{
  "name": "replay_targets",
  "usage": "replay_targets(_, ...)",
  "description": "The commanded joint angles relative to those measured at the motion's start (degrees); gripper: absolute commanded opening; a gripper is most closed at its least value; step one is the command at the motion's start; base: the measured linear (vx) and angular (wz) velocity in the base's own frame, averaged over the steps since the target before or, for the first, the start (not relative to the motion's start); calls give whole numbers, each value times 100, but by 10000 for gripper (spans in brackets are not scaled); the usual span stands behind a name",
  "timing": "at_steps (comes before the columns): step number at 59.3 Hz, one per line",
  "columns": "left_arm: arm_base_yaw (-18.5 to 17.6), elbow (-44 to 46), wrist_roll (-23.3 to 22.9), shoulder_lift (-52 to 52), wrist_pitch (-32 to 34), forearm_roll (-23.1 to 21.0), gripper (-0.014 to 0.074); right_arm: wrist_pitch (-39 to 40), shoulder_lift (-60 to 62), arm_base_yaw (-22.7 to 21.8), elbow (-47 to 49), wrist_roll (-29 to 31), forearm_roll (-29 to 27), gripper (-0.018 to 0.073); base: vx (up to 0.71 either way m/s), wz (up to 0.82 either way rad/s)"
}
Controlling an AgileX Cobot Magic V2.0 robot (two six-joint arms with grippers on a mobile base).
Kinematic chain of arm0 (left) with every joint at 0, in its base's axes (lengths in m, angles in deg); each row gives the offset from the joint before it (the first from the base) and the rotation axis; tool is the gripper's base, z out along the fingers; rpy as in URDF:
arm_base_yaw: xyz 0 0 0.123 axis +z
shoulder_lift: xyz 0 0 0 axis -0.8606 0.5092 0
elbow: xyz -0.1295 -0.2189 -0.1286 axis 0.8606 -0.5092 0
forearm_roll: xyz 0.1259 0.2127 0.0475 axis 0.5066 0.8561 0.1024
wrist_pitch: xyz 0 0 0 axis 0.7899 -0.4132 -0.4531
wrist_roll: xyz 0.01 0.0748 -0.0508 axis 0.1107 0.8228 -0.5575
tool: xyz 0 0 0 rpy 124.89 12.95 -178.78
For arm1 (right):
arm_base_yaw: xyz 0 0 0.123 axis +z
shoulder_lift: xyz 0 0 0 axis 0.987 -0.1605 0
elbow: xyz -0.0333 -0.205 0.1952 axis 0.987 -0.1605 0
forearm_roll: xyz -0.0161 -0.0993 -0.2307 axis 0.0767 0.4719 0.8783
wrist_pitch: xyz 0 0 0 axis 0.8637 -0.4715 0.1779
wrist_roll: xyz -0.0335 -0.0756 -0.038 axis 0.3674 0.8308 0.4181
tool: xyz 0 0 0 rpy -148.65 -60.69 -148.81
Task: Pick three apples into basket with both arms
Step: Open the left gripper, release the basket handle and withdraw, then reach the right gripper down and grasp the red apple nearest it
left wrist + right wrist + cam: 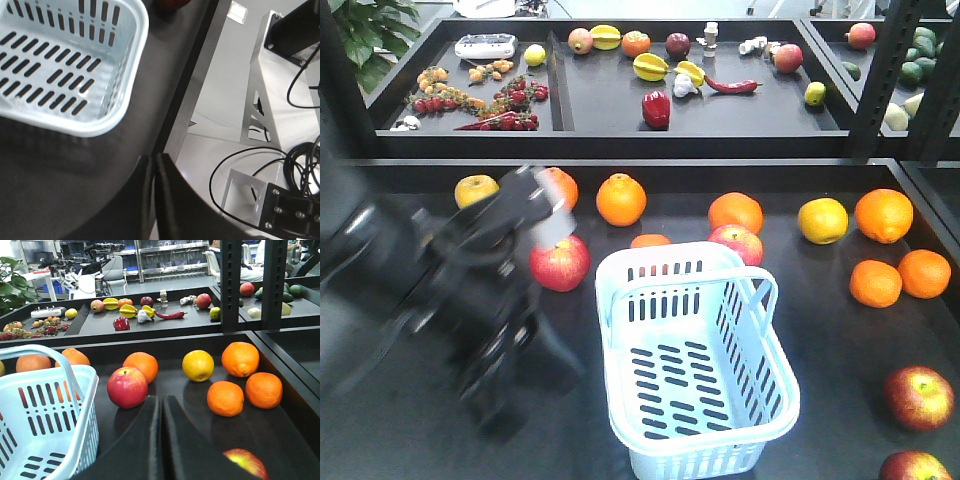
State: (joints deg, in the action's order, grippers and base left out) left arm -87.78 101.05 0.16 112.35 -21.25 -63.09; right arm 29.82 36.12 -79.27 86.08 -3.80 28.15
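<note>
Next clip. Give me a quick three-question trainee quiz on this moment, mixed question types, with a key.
1. True or false: the pale blue slotted plastic basket already holds fruit.
2. In the front view, what lies just left of the basket? A) a dark red apple B) a green pepper C) a banana
3. Fill in: in its wrist view, the right hand is ___ (open/shut).
Key: 1 false; 2 A; 3 shut.
</note>
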Motion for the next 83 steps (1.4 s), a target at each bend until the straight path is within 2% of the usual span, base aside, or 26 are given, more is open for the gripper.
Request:
replay_targets(1, -24, -497, -37, -719, 645, -299, -8, 446, -68, -35, -29, 62, 74, -5, 0, 0)
replay_targets(8, -24, -1441, 15, -1423, 1494, -525, -8, 446, -68, -35, -29, 62, 74, -5, 0, 0)
replay_targets(20, -24, -3084, 12, -2289, 2840, -526, -8, 446, -68, -35, -29, 62, 74, -5, 0, 0)
replay_targets(31, -24, -4178, -272, -2702, 3042, -588, -8, 446, -68, -35, -29, 62, 74, -5, 0, 0)
replay_targets(38, -24, -4243, -303, -2894, 3387, -841, -8, 446, -68, -35, -29, 62, 74, -5, 0, 0)
replay_targets(52, -24, -4243, -303, -2992, 3997, -819, -7, 446, -68, -35, -29, 62, 74, -5, 0, 0)
replay_targets(63, -24, -4243, -303, -2981, 4004, -824, -7, 566, -68, -35, -29, -7, 22, -5, 0, 0)
replay_targets(74, -24, -4243, -309, -2981, 3906, -824, -7, 1106, -68, -35, -29, -1899, -1981, -5, 0, 0)
replay_targets(78, -24, -4243, -309, -2981, 3884, -824, -7, 1149, -68, -35, -29, -2214, -2473, -5, 0, 0)
replay_targets(83, -24, -4243, -309, -2981, 3868, -824, -6, 1218, -68, -35, -29, -2335, -2881, -5, 0, 0)
